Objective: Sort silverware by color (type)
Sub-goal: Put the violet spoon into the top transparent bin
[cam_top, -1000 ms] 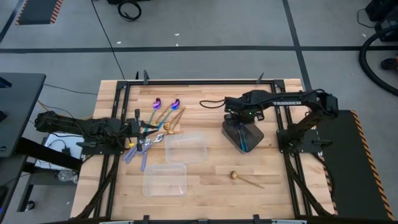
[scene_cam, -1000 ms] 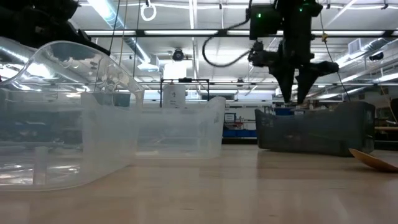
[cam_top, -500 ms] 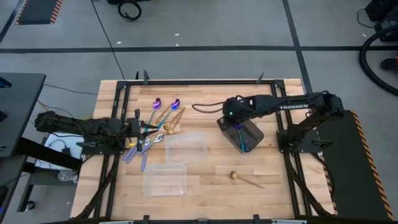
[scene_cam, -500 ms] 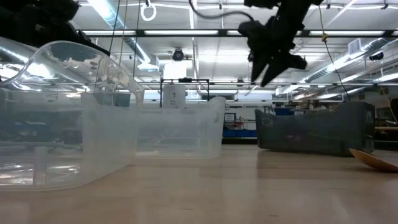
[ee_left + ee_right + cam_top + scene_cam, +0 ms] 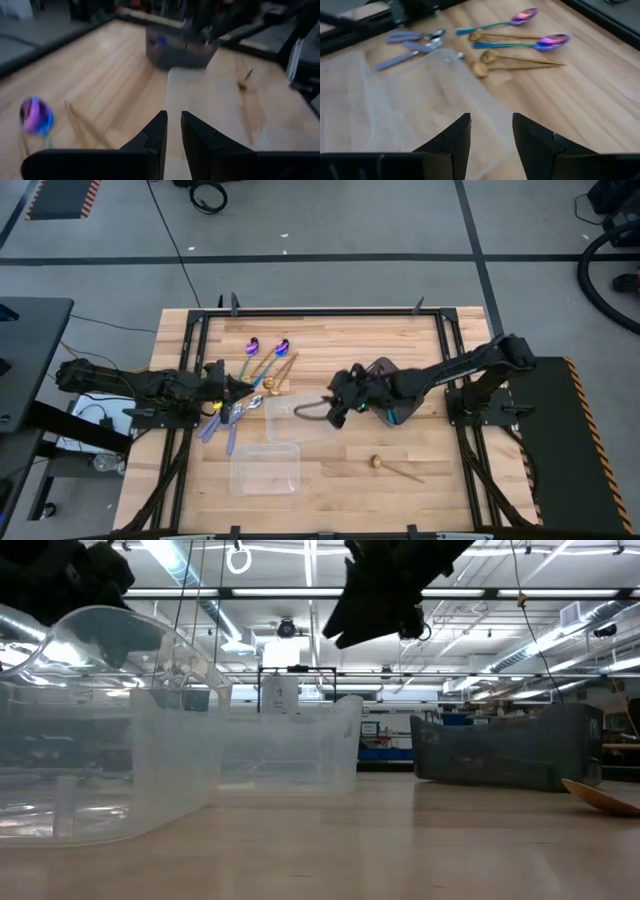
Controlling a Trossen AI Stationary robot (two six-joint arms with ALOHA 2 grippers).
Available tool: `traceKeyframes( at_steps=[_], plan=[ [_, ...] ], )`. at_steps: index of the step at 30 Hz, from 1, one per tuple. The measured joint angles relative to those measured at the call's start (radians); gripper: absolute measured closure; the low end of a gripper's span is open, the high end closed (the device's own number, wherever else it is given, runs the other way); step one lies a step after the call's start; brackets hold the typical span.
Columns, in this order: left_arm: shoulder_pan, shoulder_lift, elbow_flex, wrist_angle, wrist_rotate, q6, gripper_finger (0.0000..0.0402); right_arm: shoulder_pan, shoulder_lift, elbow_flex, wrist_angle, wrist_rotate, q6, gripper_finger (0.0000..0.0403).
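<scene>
The silverware lies loose on the table's left half. Two iridescent purple-blue spoons and gold spoons lie flat, and silver spoons lie beside them. One iridescent spoon lies in the dark grey tray. A single gold spoon lies near the front. My right gripper hangs open above the clear tray with nothing between its fingers. My left gripper hovers at the table's left edge by the spoons, its fingers a narrow gap apart and empty.
A second clear tray stands nearer the front edge. In the low view the clear trays fill the left and the dark grey tray the right. Bare wood lies between them and along the far side.
My right gripper has swung from above the dark grey tray toward the table's left, over the clear tray, rolling and tipping as it went; it stays open and empty. My left gripper has rolled in place.
</scene>
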Motion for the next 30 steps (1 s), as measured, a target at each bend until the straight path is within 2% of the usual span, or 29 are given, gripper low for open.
traceKeyframes(
  at_steps=[6, 12, 16, 20, 24, 30],
  plan=[
    [0.0, 0.005, 0.0, -0.177, 0.0, -0.151, 0.034, 0.037, 0.102, 0.0, 0.157, 0.0, -0.125, 0.0247],
    [-0.003, 0.057, 0.012, -0.255, 0.008, -0.237, 0.034, 0.067, 0.217, 0.0, 0.353, 0.0, -0.17, 0.0247],
    [-0.003, 0.162, 0.099, -0.347, -0.004, -0.275, 0.034, 0.09, 0.31, 0.0, 0.509, -0.002, -0.184, 0.0247],
    [0.003, 0.277, 0.214, -0.454, -0.024, -0.31, 0.034, 0.103, 0.317, 0.0, 0.554, 0.028, -0.286, 0.0247],
    [0.006, 0.385, 0.295, -0.591, 0.046, -0.384, 0.034, 0.107, 0.29, 0.0, 0.555, 0.015, -0.315, 0.0247],
    [0.0, 0.539, 0.409, -0.761, 0.121, -0.497, 0.034, 0.127, 0.287, 0.0, 0.559, 0.01, -0.446, 0.0247]
  ],
)
